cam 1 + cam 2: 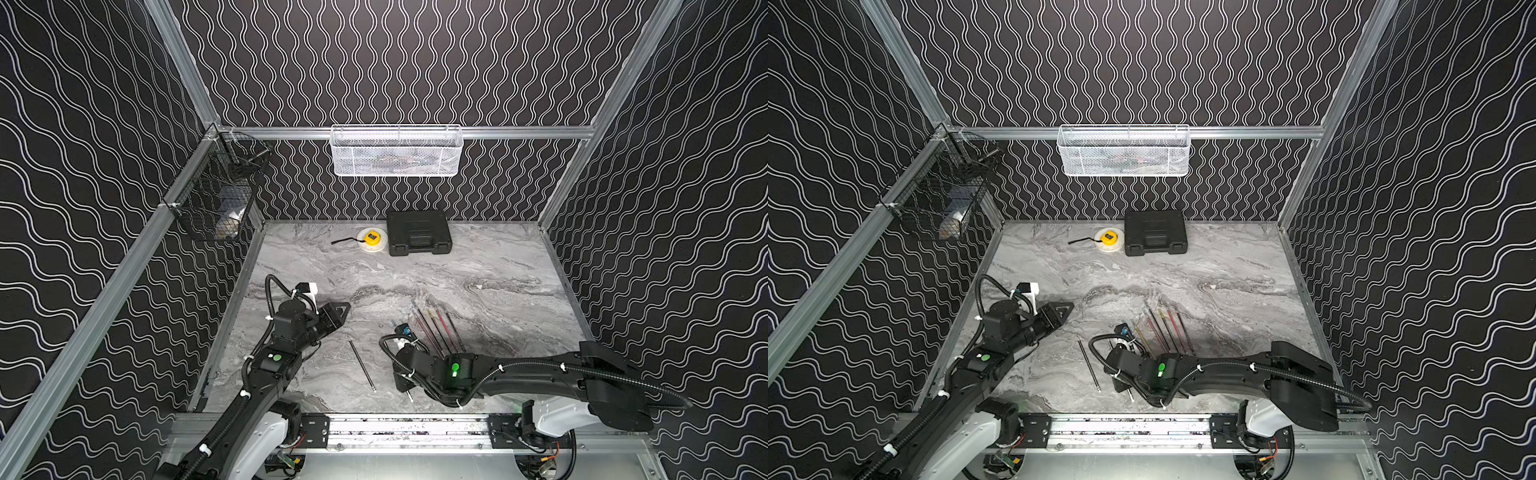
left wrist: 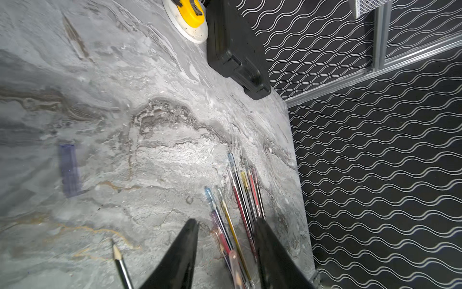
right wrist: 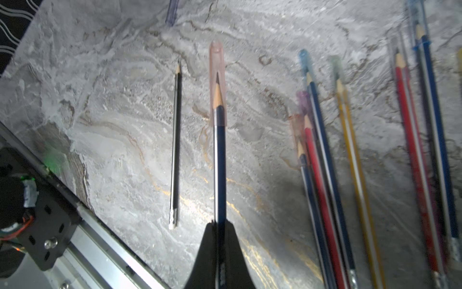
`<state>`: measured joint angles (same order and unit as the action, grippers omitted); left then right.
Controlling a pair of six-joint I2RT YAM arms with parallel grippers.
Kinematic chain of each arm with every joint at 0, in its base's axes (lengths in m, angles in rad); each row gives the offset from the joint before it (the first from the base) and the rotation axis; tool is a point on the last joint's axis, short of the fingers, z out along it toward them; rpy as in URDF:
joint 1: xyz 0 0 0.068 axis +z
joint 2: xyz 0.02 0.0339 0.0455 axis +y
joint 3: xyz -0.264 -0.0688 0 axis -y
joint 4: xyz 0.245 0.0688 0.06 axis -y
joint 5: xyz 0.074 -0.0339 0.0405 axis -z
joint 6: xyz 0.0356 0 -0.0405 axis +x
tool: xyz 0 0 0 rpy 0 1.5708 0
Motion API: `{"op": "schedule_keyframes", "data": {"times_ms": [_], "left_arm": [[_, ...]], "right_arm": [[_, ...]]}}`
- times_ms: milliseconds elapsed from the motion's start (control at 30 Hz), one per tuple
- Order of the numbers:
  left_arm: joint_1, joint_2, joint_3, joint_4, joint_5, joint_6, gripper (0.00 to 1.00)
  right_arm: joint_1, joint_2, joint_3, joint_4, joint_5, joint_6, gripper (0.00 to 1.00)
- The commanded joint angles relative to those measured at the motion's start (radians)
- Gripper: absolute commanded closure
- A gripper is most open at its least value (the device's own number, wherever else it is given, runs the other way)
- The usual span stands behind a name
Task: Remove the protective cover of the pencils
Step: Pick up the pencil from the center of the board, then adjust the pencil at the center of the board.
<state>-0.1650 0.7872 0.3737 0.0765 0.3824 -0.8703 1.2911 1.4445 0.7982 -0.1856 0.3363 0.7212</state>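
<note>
My right gripper [image 3: 220, 222] is shut on a dark blue pencil [image 3: 220, 162], whose sharpened tip sits inside a pinkish translucent protective cover [image 3: 217, 82]. In the left wrist view that capped tip [image 2: 235, 260] shows blurred between the fingers of my open left gripper [image 2: 226, 221], touching neither. Several capped pencils [image 1: 436, 328] [image 3: 350, 162], red, blue and yellow, lie side by side on the marble table beside the right arm. A bare black pencil [image 1: 362, 365] [image 3: 175, 147] lies alone between the arms. A loose bluish cover [image 2: 70, 172] lies on the table.
A black case [image 1: 419, 232] and a yellow tape measure [image 1: 371, 240] sit at the back wall. A white mesh basket [image 1: 397, 151] hangs above them and a black wire basket [image 1: 216, 195] hangs at the left. A metal rail [image 1: 395, 428] runs along the front.
</note>
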Motion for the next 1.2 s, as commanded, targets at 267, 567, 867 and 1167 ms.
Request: {"op": "schedule_keyframes", "data": {"times_ms": [267, 567, 867, 1167], "left_arm": [[-0.004, 0.118, -0.042, 0.256, 0.067, -0.089, 0.58], [-0.024, 0.170, -0.012, 0.278, 0.064, -0.090, 0.59], [-0.034, 0.073, -0.028, 0.215, 0.023, -0.081, 0.58], [-0.034, 0.104, -0.017, 0.218, 0.030, -0.072, 0.58]], "right_arm": [[-0.624, -0.210, -0.045, 0.043, -0.090, -0.100, 1.00], [-1.113, -0.057, -0.039, 0.040, -0.355, -0.118, 1.00], [-1.255, 0.046, -0.089, 0.125, -0.514, -0.114, 1.00], [-1.284, 0.107, -0.113, 0.165, -0.493, -0.059, 1.00]]}}
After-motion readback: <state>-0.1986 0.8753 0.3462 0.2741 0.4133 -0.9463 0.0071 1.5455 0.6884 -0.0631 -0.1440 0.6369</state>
